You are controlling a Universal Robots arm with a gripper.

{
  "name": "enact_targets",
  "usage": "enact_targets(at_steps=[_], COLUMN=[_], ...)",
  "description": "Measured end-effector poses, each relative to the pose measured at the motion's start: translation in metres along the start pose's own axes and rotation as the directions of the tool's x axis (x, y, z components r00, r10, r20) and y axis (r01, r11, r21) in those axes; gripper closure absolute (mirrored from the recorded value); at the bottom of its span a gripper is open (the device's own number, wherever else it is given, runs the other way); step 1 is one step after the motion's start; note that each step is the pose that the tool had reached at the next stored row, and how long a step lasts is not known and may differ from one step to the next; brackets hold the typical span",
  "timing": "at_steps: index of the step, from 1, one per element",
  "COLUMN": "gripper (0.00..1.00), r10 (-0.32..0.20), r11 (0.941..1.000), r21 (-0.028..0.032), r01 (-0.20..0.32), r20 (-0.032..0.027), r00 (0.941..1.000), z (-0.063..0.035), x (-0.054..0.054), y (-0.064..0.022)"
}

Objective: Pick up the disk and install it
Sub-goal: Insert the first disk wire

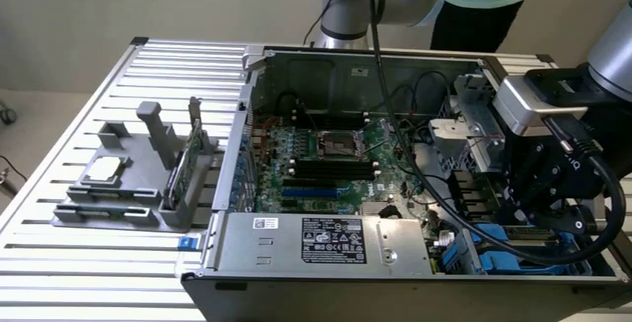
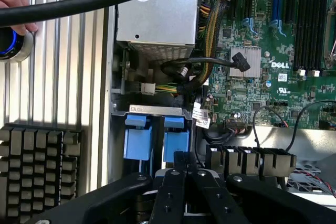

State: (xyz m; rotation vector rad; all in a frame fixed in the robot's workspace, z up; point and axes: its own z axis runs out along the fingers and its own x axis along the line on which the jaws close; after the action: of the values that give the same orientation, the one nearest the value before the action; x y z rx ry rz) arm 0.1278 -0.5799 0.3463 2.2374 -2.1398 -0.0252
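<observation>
The disk [image 2: 138, 142] is being seen end-on as two smooth blue plastic tabs side by side. It is seated in the drive bay at a corner of the computer case [image 1: 245, 115]. Its metal face and label are being hidden under a grey sheet-metal bracket [image 2: 157, 111]. In the exterior view that bay is lying at about four o'clock from the processor socket [image 1: 336, 143].

The hand [image 2: 185, 157] [image 1: 538, 218] is being held just beside the blue tabs, its black fingers pressed together with nothing visible between them. Whether the tabs are being touched cannot be told.

The open case is being shown lying on its side. A green motherboard [image 1: 326, 159] is being carried flat on its floor. A boxy silver power supply [image 1: 326, 240] with a printed label is sitting at six o'clock from the socket. Black and yellow wire bundles [image 2: 210, 30] are being run between the two.

Outside the case, at nine o'clock from the socket, a grey moulded holder [image 1: 109, 211] is being carried on the ribbed aluminium counter [image 1: 99, 277]. A small square silver chip [image 1: 106, 168] is lying flat in it and a thin green card [image 1: 192, 159] is standing on edge.

In the wrist view a black keyboard is resting on the counter, and a person's fingers [image 2: 16, 3] are being laid on a round blue-lit knob [image 2: 10, 45].
</observation>
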Motion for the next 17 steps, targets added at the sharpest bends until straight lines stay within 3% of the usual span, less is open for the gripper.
enact_targets(at_steps=[11, 17], gripper=[0.87, 0.87], r10=[0.001, 0.056], r11=[1.0, 0.9984], r21=[0.0, -0.0012], r01=[-0.001, -0.056], r20=[-0.0001, 0.0024], r00=[1.0, 0.9984], z=[-0.0001, -0.0001], x=[0.0, -0.0001], y=[0.0, -0.0008])
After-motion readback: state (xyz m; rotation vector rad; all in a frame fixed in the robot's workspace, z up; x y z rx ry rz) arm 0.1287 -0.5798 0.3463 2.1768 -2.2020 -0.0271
